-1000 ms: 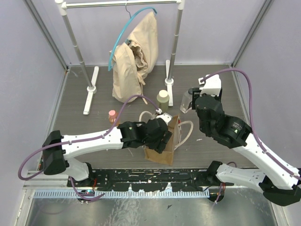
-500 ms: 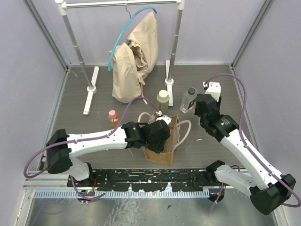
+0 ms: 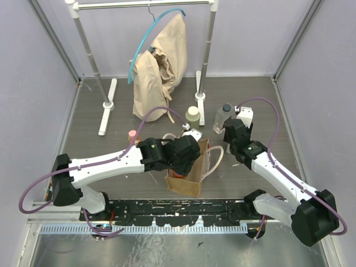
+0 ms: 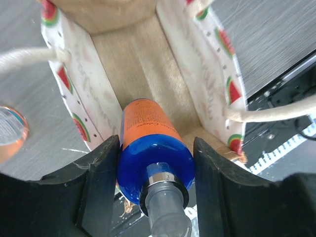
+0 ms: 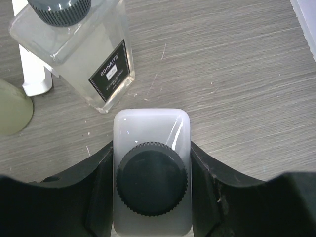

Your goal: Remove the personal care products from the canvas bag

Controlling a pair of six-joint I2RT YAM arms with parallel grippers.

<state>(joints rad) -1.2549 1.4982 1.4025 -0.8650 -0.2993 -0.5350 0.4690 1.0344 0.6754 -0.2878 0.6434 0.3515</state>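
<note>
The canvas bag stands at the near middle of the table; its tan inside and watermelon-print panels show in the left wrist view. My left gripper is at the bag's mouth, shut on an orange-and-blue bottle with a grey pump top. My right gripper is shut on a white bottle with a dark cap, low over the table. Next to it stands the clear bottle. The olive-green bottle and the amber pink-capped bottle stand on the table.
A white garment rack with a beige cloth on a teal hanger stands at the back; one rack foot is just behind the clear bottle. Cream rope handles hang off both sides of the bag.
My right arm has swung down and toward the near left, to the table beside the clear bottle. My left gripper stays at the bag and has shifted slightly.
</note>
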